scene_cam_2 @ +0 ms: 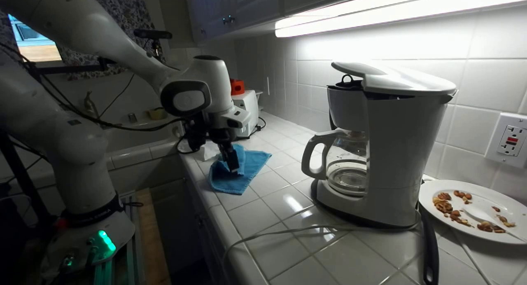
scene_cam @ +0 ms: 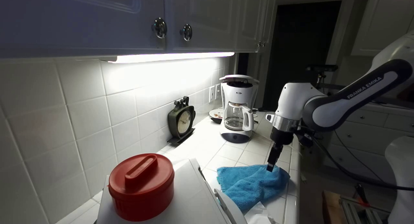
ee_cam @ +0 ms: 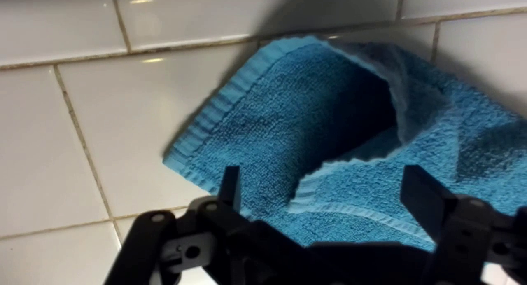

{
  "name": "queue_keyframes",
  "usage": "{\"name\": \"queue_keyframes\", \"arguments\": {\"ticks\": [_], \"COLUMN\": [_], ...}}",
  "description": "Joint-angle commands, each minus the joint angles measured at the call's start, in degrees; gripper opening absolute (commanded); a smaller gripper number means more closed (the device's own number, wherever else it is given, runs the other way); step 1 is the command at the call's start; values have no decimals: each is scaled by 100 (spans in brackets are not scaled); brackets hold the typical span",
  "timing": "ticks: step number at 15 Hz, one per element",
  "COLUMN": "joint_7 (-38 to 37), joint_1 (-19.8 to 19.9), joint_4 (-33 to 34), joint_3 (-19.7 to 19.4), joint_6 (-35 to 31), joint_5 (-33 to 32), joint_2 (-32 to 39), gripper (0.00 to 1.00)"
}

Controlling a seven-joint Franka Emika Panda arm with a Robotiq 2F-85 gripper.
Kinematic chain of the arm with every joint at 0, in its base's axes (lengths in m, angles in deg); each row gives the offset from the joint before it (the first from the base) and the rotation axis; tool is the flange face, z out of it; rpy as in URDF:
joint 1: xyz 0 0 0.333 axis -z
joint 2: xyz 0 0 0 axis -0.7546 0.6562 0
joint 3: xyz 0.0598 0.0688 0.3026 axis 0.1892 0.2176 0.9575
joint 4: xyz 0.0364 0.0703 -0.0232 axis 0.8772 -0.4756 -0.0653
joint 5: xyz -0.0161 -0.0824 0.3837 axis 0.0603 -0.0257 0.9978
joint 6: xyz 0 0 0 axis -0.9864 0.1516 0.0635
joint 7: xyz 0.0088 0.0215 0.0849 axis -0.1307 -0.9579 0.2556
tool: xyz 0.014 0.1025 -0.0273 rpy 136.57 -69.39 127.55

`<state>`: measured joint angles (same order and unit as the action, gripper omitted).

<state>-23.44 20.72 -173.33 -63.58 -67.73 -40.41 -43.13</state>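
Closest to the camera in an exterior view, you have a red lidded container (scene_cam: 142, 185), its lid on and its contents hidden, sitting on a white appliance (scene_cam: 190, 198). Your desk (scene_cam_2: 255, 215) is surfaced in glossy white tile with dark grout lines and runs along a white-tiled wall (scene_cam: 93, 130). A bright light strip (scene_cam: 174, 57) shines beneath the closed cabinets (scene_cam: 207, 20), while the room beyond is dim, with a dark doorway (scene_cam: 304, 49). A dark clock (scene_cam: 182, 122) stands against the wall. The coffee maker (scene_cam_2: 395, 153) has its lid tipped up and its glass carafe (scene_cam_2: 346, 169) in place; you cannot make out for certain what the carafe holds. Just beside it, a white plate (scene_cam_2: 481, 199) carries scattered nuts (scene_cam_2: 444, 206) and a pale utensil (scene_cam_2: 479, 213). The blue cloth (ee_cam: 255, 120) lies rumpled near the desk's edge, between the coffee maker and the white appliance, with white paper (scene_cam: 258, 214) next to it. Your end effector (ee_cam: 322, 182) is down at the cloth, its fingers (ee_cam: 230, 186) spread wide and gripping nothing; whether the tips touch the fabric, you cannot tell.
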Motion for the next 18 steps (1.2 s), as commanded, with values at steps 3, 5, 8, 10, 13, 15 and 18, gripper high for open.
{"name": "queue_keyframes", "arguments": {"ticks": [3, 5, 8, 10, 13, 15, 18], "joint_7": [-614, -774, -965, -1051, -1111, -1138, -1147], "joint_1": [-587, -747, -936, -1052, -1286, -1478, -1719], "joint_4": [1, 0, 0, 0, 0, 1, 0], "joint_3": [-354, -455, -642, -759, -984, -1146, -1378], "joint_6": [-330, -514, -877, -1109, -1363, -1455, -1528], "joint_5": [735, 820, 813, 802, 847, 879, 885], "joint_2": [293, 413, 559, 620, 666, 681, 648], "gripper": [100, 100, 100, 100, 86, 66, 44]}}
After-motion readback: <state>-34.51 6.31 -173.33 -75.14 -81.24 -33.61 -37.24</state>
